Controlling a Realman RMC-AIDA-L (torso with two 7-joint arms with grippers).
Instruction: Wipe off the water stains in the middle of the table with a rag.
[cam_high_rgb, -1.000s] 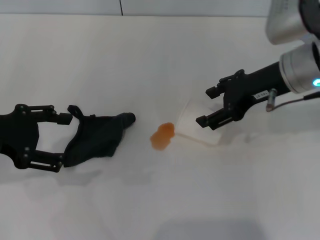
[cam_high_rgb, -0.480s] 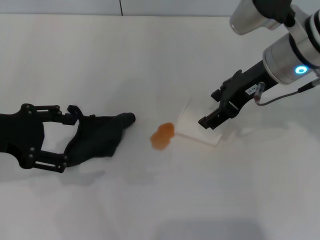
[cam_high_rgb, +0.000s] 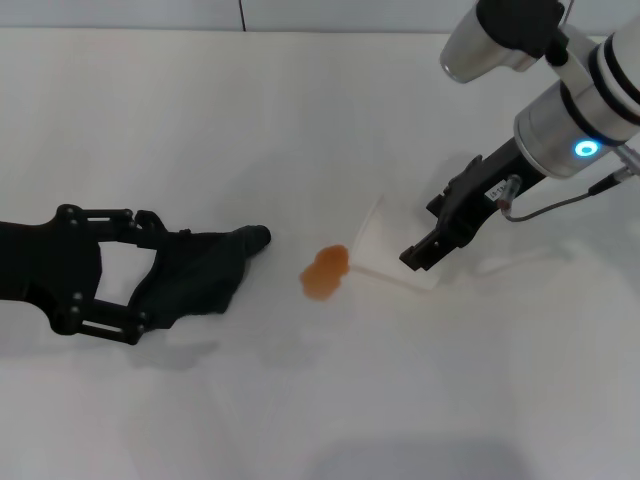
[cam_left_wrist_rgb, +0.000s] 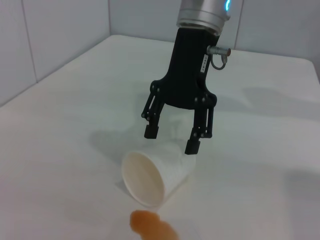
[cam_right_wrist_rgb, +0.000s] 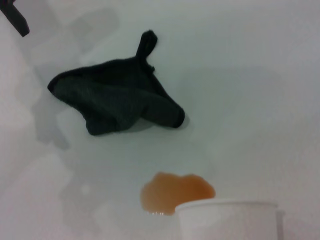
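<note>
On the white bench, the left tool sits at the near edge of the dark rag, its fingers spread wide either side of the cloth's end and not yet closed on it. Well ahead of that tool, past the rag's small loop, lies the orange-brown water stain, touching the mouth of a tipped white paper cup. The right tool hovers over the cup's far end, fingers parted and holding nothing. A clean grasp likely means pushing deeper so a thick fold sits between the fingers, then sweeping forward across the blotch without nudging the cup. The left wrist view alone shows the right tool clear above the cup, not touching; the right wrist view alone shows the whole rag with its loop pointing away from the stain
</note>
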